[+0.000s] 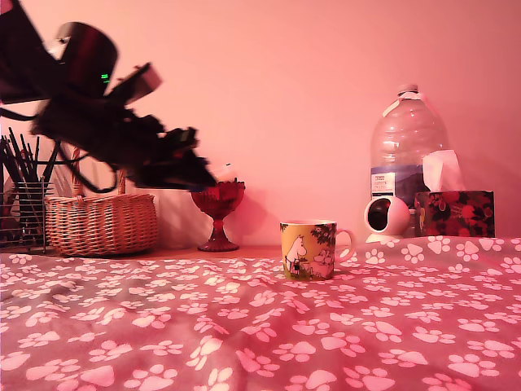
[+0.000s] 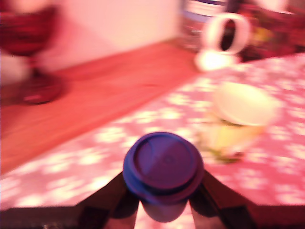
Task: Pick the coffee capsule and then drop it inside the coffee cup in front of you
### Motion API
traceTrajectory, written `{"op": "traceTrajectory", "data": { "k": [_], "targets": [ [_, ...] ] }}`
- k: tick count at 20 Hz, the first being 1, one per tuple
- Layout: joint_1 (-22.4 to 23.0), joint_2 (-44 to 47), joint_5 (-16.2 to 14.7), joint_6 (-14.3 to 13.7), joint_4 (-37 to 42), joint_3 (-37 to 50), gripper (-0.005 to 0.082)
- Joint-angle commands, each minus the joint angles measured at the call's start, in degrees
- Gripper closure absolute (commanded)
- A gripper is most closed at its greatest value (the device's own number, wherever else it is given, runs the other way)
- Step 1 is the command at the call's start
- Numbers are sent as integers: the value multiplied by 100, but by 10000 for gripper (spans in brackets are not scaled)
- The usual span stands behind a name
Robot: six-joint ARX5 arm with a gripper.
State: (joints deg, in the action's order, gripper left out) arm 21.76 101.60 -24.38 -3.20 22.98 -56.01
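The gripper (image 2: 163, 200) was clamped on the capsule (image 2: 163, 167) and hung high at the exterior view's left, well apart from the cup (image 1: 308, 250), so the carry looked underway, needing travel rightward over its mouth before release.

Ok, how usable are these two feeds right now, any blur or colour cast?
Both views carry a strong pink-red cast. Exterior view: the gripper and arm are motion-smeared and dark, while the cup is sharp. Wrist view: the capsule between the fingers is fairly clear, the cup and goblet badly blurred.
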Motion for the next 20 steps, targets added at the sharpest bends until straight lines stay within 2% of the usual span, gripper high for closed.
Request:
{"op": "traceTrajectory", "data": {
  "k": [1,11,13,20],
  "targets": [
    [116,-155,-24,17,46,129,574],
    [813,-155,-24,83,109,125,574],
    [914,-155,-24,173,153,120,574],
    [1134,-155,92,173,186,52,574]
  ]
}}
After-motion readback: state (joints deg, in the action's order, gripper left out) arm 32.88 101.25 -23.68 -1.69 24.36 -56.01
